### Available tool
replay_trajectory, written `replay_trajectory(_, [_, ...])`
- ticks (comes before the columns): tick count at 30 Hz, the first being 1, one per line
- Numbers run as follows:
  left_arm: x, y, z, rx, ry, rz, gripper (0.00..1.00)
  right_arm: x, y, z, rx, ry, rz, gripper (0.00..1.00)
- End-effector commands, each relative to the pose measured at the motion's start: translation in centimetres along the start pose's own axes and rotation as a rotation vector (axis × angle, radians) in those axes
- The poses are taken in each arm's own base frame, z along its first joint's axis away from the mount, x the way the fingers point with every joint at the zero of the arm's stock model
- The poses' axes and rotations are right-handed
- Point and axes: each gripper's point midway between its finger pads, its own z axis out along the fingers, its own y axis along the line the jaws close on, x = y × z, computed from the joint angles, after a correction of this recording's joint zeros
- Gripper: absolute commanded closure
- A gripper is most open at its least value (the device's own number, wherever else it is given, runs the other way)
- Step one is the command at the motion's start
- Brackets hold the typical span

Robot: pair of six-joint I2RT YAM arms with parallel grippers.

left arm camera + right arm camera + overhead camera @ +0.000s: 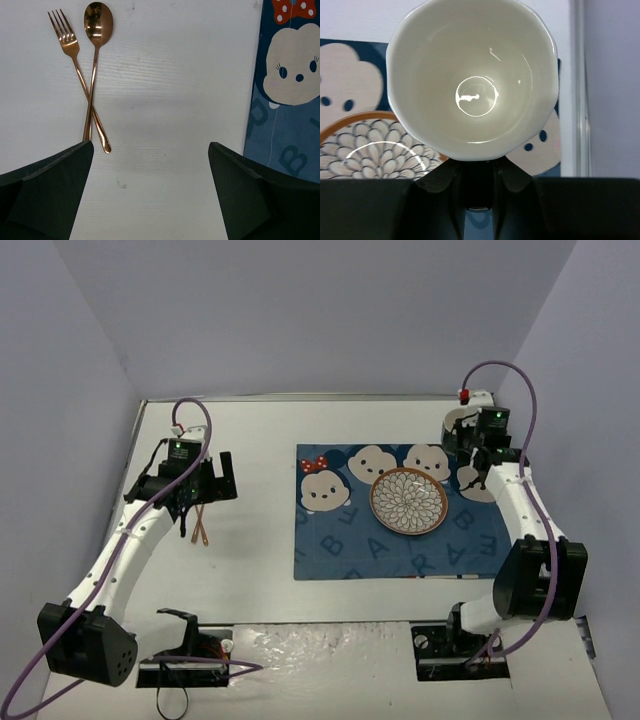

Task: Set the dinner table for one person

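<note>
Both arms are bolted at the near edge of the white worktop, which fills the floor of the scene and carries everything else. On the left, the left arm's fingers are spread wide apart with nothing between them. They hang over a bare stretch of the worktop, which shows plainly in the gap between them in the left wrist view. Just beyond the left-hand finger lie a copper-coloured fork and spoon, flat on the worktop with their handles crossed. Their heads point away from the fingers, and the fork's handle end lies close beside the fingertip. To the right of that gap is the edge of a dark blue mat printed with cartoon faces. The mat lies flat on the right half of the worktop, and a patterned plate with a brown rim sits near its middle. Farther off, over the far right corner of the mat, the right arm's fingers are clenched on the handle of a white cup. The cup is mouth up and empty, and in the right wrist view it overlaps the plate's rim and one printed face. The cup is held clear of the mat. A narrow strip of the worktop and its metal edge show to the right of the cup, beside the wall.
</note>
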Motion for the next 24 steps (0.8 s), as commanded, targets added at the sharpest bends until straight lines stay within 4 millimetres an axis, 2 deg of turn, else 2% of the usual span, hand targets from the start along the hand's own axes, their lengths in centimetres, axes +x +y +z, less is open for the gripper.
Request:
replay_trajectory(1, [-2.7,-0.3,-1.3,0.022,-0.115,0.009,0.03,-5.4,-4.9,1.0,0.067,-0.190,0.051,1.00])
replay_trajectory(3, [-2.7,0.5,-1.3,-0.018,-0.119,0.013,0.03,-4.8,-6.4,2.3,0.097,-0.166,0.055,1.00])
replay_trajectory(8, [-2.7,1.0,-1.5,-0.046,-0.127,0.020,0.03,-4.6,-9.7,3.8,0.151,-0.174,0.075,1.00])
replay_trajectory(11, [-2.7,1.1,-1.5,-0.054,-0.125,0.023,0.03,-4.4,-10.4,4.8,0.156,-0.162,0.049,1.00])
replay_trajectory(16, [-2.5,1.1,-1.2,-0.054,-0.116,0.026,0.03,-4.0,-12.0,5.5,0.131,-0.166,0.042,1.00])
replay_trajectory(24, [-2.4,1.1,-0.9,-0.056,-0.104,0.026,0.03,-3.4,-12.8,6.2,0.072,-0.172,0.029,1.00])
